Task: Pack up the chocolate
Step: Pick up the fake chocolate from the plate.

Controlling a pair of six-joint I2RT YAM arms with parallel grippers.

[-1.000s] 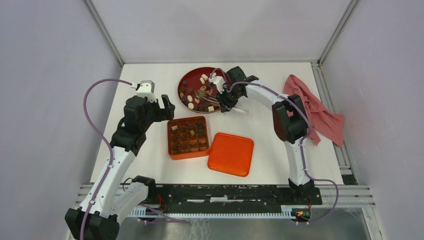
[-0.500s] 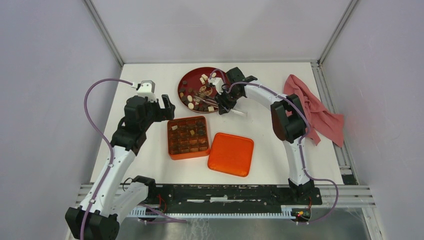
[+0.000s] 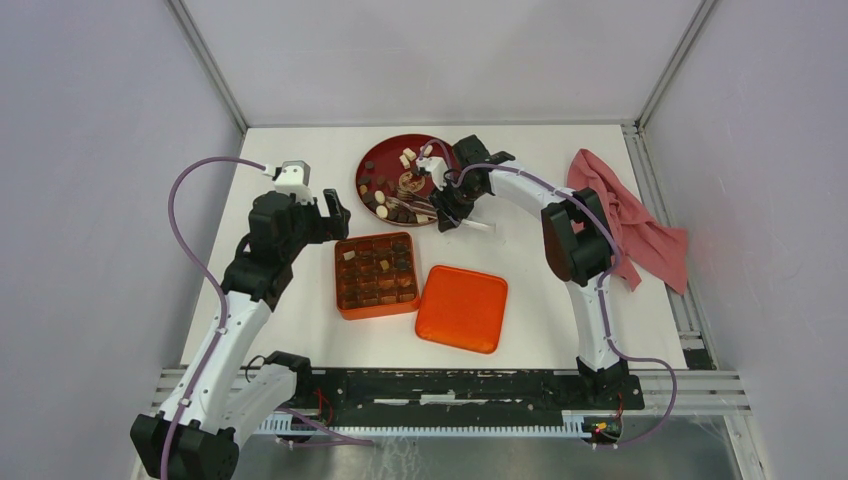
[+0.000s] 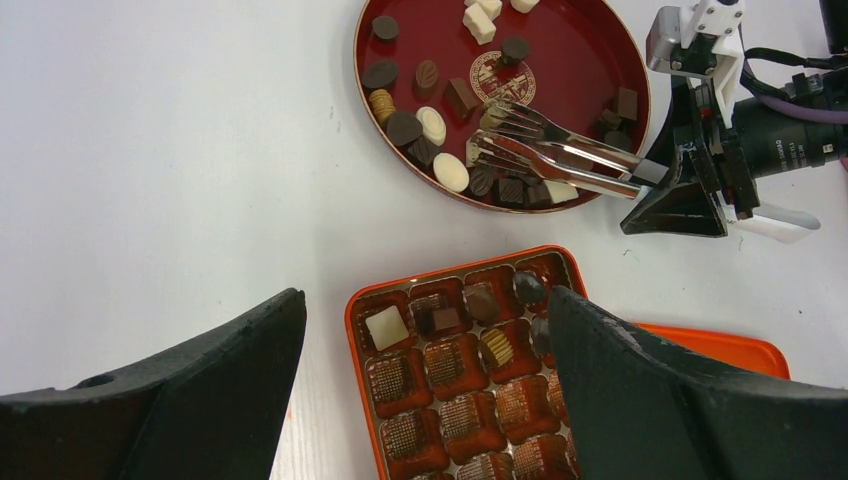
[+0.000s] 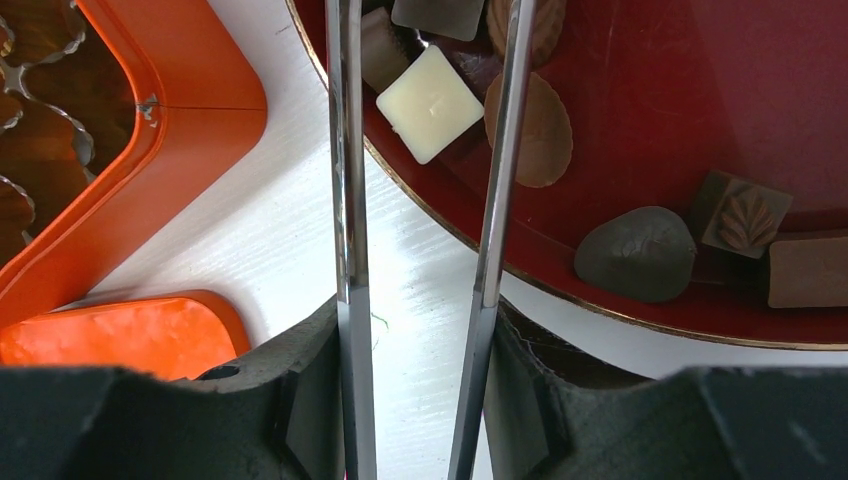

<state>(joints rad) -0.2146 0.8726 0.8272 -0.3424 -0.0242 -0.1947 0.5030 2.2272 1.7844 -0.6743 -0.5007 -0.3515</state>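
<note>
Right gripper, top view: the right gripper (image 3: 447, 208) is at the near right edge of the red plate (image 3: 372, 160), clamped on metal tongs (image 3: 418, 203) that reach left over the plate.
Left gripper, top view: the left gripper (image 3: 330, 215) has its jaws spread wide and holds nothing. It hovers just left of the far corner of the orange tray (image 3: 340, 285).
Chocolate, top view: most of the chocolate (image 3: 383, 197) lies loose on the red plate. Some pieces sit in the tray's compartments.
Other things, top view: an orange lid (image 3: 462, 308) lies flat beside the tray on the right, on the white table (image 3: 290, 300). A red cloth (image 3: 630, 225) lies crumpled at the right edge.
Left wrist view: the black fingers (image 4: 200, 400) frame the tray (image 4: 352, 310), well apart. The tray's far rows hold dark pieces and one cream square (image 4: 386, 327).
Tongs, left wrist view: the forked tips (image 4: 500, 135) lie among the pieces on the plate (image 4: 580, 60). Whether they touch one cannot be told.
Right wrist view: the tongs' two steel arms (image 5: 345, 200) run up from between the gripper's fingers (image 5: 300, 400), pressed from both sides yet standing apart. Their tips are out of frame.
Chocolate, right wrist view: a cream piece (image 5: 430, 103) sits between the arms near the plate's rim, with brown leaf-shaped and blocky pieces to its right.
Edges, right wrist view: a tray corner (image 5: 200, 110) and the lid (image 5: 110, 340) show at the left.
</note>
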